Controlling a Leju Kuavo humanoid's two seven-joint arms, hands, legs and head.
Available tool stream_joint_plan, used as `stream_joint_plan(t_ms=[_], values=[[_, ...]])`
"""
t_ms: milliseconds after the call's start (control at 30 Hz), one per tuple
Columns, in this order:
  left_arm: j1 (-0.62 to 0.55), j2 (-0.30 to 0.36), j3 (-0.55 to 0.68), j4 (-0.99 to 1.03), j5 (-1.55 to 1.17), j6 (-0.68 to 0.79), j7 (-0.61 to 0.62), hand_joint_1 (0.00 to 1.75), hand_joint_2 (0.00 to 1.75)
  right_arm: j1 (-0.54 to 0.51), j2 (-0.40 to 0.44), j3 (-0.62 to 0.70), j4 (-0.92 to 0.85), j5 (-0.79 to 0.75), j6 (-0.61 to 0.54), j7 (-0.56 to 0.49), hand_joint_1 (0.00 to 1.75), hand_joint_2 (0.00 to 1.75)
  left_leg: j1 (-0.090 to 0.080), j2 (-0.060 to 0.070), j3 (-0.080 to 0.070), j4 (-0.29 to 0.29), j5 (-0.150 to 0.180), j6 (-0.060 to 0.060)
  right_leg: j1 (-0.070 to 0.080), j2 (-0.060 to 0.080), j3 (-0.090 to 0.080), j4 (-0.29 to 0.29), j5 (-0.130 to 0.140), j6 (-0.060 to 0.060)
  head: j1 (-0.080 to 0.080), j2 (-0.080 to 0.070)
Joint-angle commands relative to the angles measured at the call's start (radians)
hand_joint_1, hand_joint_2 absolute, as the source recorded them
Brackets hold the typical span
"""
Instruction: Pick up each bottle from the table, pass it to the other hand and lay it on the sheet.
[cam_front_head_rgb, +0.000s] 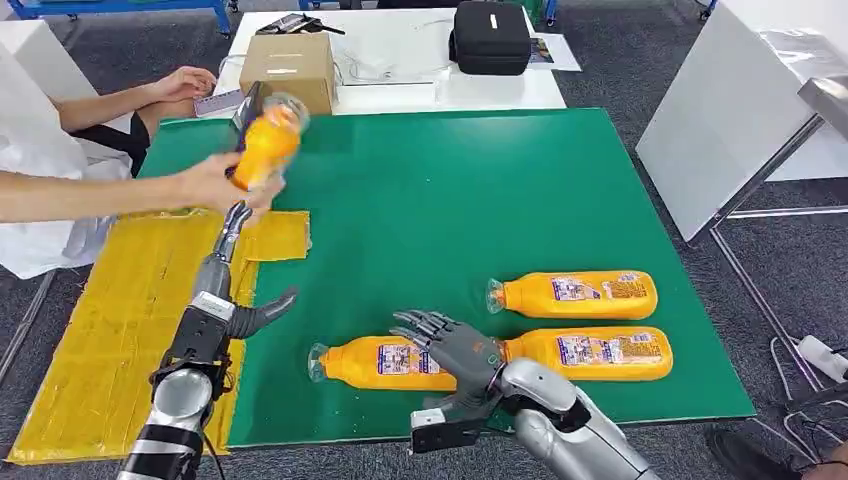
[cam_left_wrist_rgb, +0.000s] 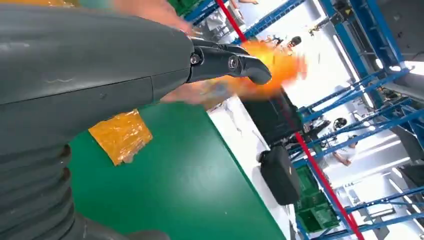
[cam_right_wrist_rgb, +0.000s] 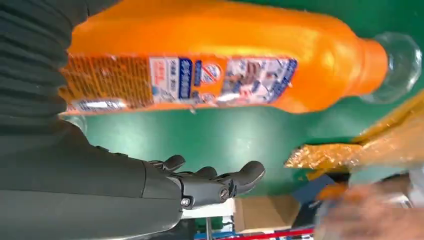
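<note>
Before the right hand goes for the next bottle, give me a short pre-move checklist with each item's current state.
1. Right hand free, fingers apart above the nearest bottle: ok.
2. Nearest bottle lying flat on the green mat, reachable: ok.
3. Left hand free to receive a pass: ok; a person's hand is just beyond its fingertips and holds a raised bottle.
4. Workspace free of people: not ok; the person's arm reaches over the yellow sheet.
5. Two far bottles clear of the reach: not ok; the neck of one is under the right hand.
</note>
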Motion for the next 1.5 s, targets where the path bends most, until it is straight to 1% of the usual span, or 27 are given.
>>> stream_joint_plan(t_ms=[33, 200, 233, 267, 300, 400, 433, 500, 533, 633, 667, 767, 800, 833, 900, 933, 1033, 1133, 1200, 1233, 1267, 1367, 1467, 1500], values=[[-0.005, -0.008, -0.012, 0.014, 0.005, 0.006, 0.006, 0.00, 1.75, 0.037, -0.040, -0.013, -0.059, -0.001, -0.020, 0.008, 0.00, 1.75, 0.000, -0.001, 0.002, 0.000, -0.001, -0.001, 0.000, 0.001, 0.002, 0.000, -0.001, -0.001, 0.000, 0.000], [0.008, -0.011, -0.008, 0.002, 0.004, 0.007, 0.006, 0.00, 1.75, 0.050, -0.049, -0.040, -0.060, 0.045, -0.040, 0.051, 0.00, 1.75, 0.001, -0.002, 0.004, 0.000, -0.002, -0.001, 0.001, 0.001, 0.004, 0.000, -0.002, -0.002, 0.000, 0.000], [0.017, -0.013, -0.004, -0.008, 0.005, 0.008, 0.007, 0.00, 1.75, 0.055, -0.044, -0.049, -0.052, 0.085, -0.065, 0.087, 0.00, 1.75, 0.001, -0.001, 0.002, 0.000, -0.001, -0.001, 0.000, 0.001, 0.003, 0.000, -0.001, -0.002, 0.000, 0.000], [0.019, -0.014, -0.004, -0.009, 0.005, 0.009, 0.008, 0.00, 1.75, 0.056, -0.042, -0.052, -0.050, 0.096, -0.071, 0.097, 0.00, 1.75, 0.001, -0.001, 0.003, 0.000, -0.001, -0.001, 0.000, 0.002, 0.003, 0.000, -0.001, -0.002, 0.000, 0.000], [0.022, -0.013, -0.004, -0.011, 0.005, 0.009, 0.007, 0.00, 1.75, 0.058, -0.038, -0.050, -0.049, 0.100, -0.073, 0.099, 0.00, 1.75, 0.001, -0.001, 0.005, 0.001, -0.003, -0.001, 0.001, 0.003, 0.006, 0.000, -0.003, -0.003, 0.000, 0.000], [0.022, -0.013, -0.004, -0.011, 0.005, 0.009, 0.007, 0.00, 1.75, 0.058, -0.038, -0.050, -0.049, 0.100, -0.073, 0.099, 0.00, 1.75, 0.001, -0.001, 0.003, 0.000, -0.001, -0.001, 0.000, 0.002, 0.003, 0.000, -0.001, -0.002, 0.000, 0.000], [0.028, -0.017, 0.000, -0.021, 0.007, 0.011, 0.010, 0.00, 1.75, 0.059, -0.028, -0.059, -0.036, 0.147, -0.099, 0.143, 0.00, 1.75, 0.001, -0.001, 0.003, 0.000, -0.002, -0.001, 0.000, 0.002, 0.003, 0.000, -0.002, -0.002, 0.000, 0.000], [0.033, -0.020, 0.002, -0.026, 0.007, 0.011, 0.015, 0.00, 1.75, 0.061, -0.017, -0.071, -0.026, 0.187, -0.120, 0.177, 0.00, 1.75, 0.003, -0.001, 0.008, 0.002, -0.005, -0.002, 0.002, 0.006, 0.009, 0.001, -0.005, -0.005, 0.000, 0.000], [0.039, -0.022, -0.001, -0.035, 0.005, 0.007, 0.022, 0.00, 1.75, 0.057, 0.000, -0.086, -0.008, 0.217, -0.126, 0.208, 0.00, 1.75, 0.001, 0.000, 0.003, 0.000, -0.002, -0.001, 0.000, 0.003, 0.003, 0.000, -0.001, -0.002, 0.000, 0.000], [0.040, -0.026, -0.014, -0.038, 0.001, 0.002, 0.029, 0.00, 1.75, 0.040, 0.026, -0.112, 0.032, 0.255, -0.125, 0.234, 0.00, 1.75, 0.002, 0.000, 0.006, 0.000, -0.003, -0.001, 0.001, 0.005, 0.006, 0.000, -0.003, -0.003, 0.000, 0.000], [0.038, -0.026, -0.019, -0.038, 0.000, 0.000, 0.031, 0.00, 1.75, 0.034, 0.034, -0.120, 0.047, 0.272, -0.128, 0.247, 0.00, 1.75, 0.001, 0.000, 0.002, 0.000, -0.001, -0.001, 0.001, 0.003, 0.002, 0.000, -0.001, -0.002, 0.000, 0.000], [0.037, -0.028, -0.022, -0.039, -0.001, 0.000, 0.032, 0.00, 1.75, 0.029, 0.038, -0.124, 0.054, 0.279, -0.129, 0.251, 0.00, 1.75, 0.002, 0.001, 0.005, 0.001, -0.003, -0.001, 0.001, 0.004, 0.005, 0.000, -0.002, -0.003, 0.000, 0.000], [0.037, -0.028, -0.022, -0.039, -0.001, 0.000, 0.032, 0.00, 1.75, 0.029, 0.038, -0.124, 0.054, 0.279, -0.129, 0.251, 0.00, 1.75, 0.001, 0.000, 0.002, 0.000, -0.001, -0.001, 0.000, 0.002, 0.002, -0.001, -0.001, -0.001, 0.000, 0.000], [0.036, -0.027, -0.023, -0.040, -0.001, 0.000, 0.033, 0.00, 1.75, 0.026, 0.045, -0.130, 0.068, 0.291, -0.136, 0.259, 0.00, 1.75, 0.001, 0.000, 0.004, 0.000, -0.002, -0.001, 0.001, 0.003, 0.005, 0.000, -0.002, -0.002, 0.000, 0.000], [0.031, -0.025, -0.029, -0.033, -0.004, -0.009, 0.041, 0.00, 1.75, 0.017, 0.060, -0.138, 0.097, 0.293, -0.130, 0.260, 0.00, 1.75, 0.001, 0.000, 0.002, 0.000, -0.001, -0.001, 0.000, 0.002, 0.002, -0.001, -0.001, -0.002, 0.000, 0.000], [0.026, -0.027, -0.032, -0.026, -0.004, -0.009, 0.042, 0.00, 1.75, 0.003, 0.071, -0.137, 0.127, 0.302, -0.124, 0.263, 0.00, 1.75, 0.001, 0.000, 0.005, 0.000, -0.002, -0.001, 0.001, 0.004, 0.005, -0.001, -0.002, -0.003, 0.000, 0.000], [0.010, -0.029, -0.043, -0.006, -0.002, -0.016, 0.044, 0.00, 1.75, -0.044, 0.106, -0.130, 0.208, 0.341, -0.142, 0.272, 0.00, 1.75, 0.001, 0.001, 0.003, 0.000, -0.001, -0.001, 0.000, 0.003, 0.003, 0.000, -0.001, -0.002, 0.000, 0.000], [-0.012, -0.025, -0.058, 0.019, 0.004, -0.029, 0.046, 0.00, 1.75, -0.108, 0.138, -0.124, 0.288, 0.341, -0.126, 0.266, 0.00, 1.75, 0.002, 0.002, 0.004, 0.001, -0.002, -0.002, 0.001, 0.005, 0.004, 0.000, -0.001, -0.003, 0.000, 0.000], [-0.013, -0.025, -0.058, 0.019, 0.004, -0.029, 0.046, 0.00, 1.75, -0.111, 0.139, -0.125, 0.289, 0.341, -0.125, 0.266, 0.00, 1.75, 0.001, 0.001, 0.002, 0.000, 0.000, -0.001, 0.000, 0.003, 0.001, 0.000, 0.000, -0.002, 0.000, 0.000], [-0.017, -0.024, -0.060, 0.024, 0.011, -0.038, 0.045, 0.00, 1.75, -0.119, 0.143, -0.124, 0.304, 0.336, -0.120, 0.260, 0.00, 1.75, 0.001, 0.001, 0.004, 0.000, -0.001, -0.001, 0.001, 0.004, 0.004, 0.000, -0.001, -0.002, 0.000, 0.000], [-0.020, -0.024, -0.062, 0.027, 0.019, -0.047, 0.043, 0.00, 1.75, -0.127, 0.145, -0.123, 0.319, 0.332, -0.115, 0.256, 0.00, 1.75, 0.001, 0.000, 0.002, -0.001, 0.000, -0.001, 0.000, 0.002, 0.002, 0.000, 0.000, -0.002, 0.000, 0.000], [-0.041, -0.021, -0.075, 0.048, 0.031, -0.063, 0.037, 0.00, 1.75, -0.183, 0.174, -0.108, 0.407, 0.310, -0.097, 0.220, 0.00, 1.75, 0.001, 0.000, 0.004, 0.000, -0.001, -0.001, 0.001, 0.003, 0.004, 0.000, -0.001, -0.002, 0.000, 0.000], [-0.045, -0.023, -0.077, 0.049, 0.031, -0.063, 0.038, 0.00, 1.75, -0.190, 0.179, -0.107, 0.410, 0.310, -0.095, 0.221, 0.00, 1.75, 0.001, 0.000, 0.002, 0.000, 0.000, -0.001, 0.001, 0.002, 0.002, 0.000, 0.000, -0.001, 0.000, 0.000], [-0.045, -0.023, -0.077, 0.049, 0.031, -0.063, 0.038, 0.00, 1.75, -0.190, 0.179, -0.107, 0.410, 0.310, -0.095, 0.221, 0.00, 1.75, 0.001, 0.000, 0.004, 0.000, -0.001, -0.001, 0.001, 0.003, 0.004, 0.000, -0.001, -0.002, 0.000, 0.000]])
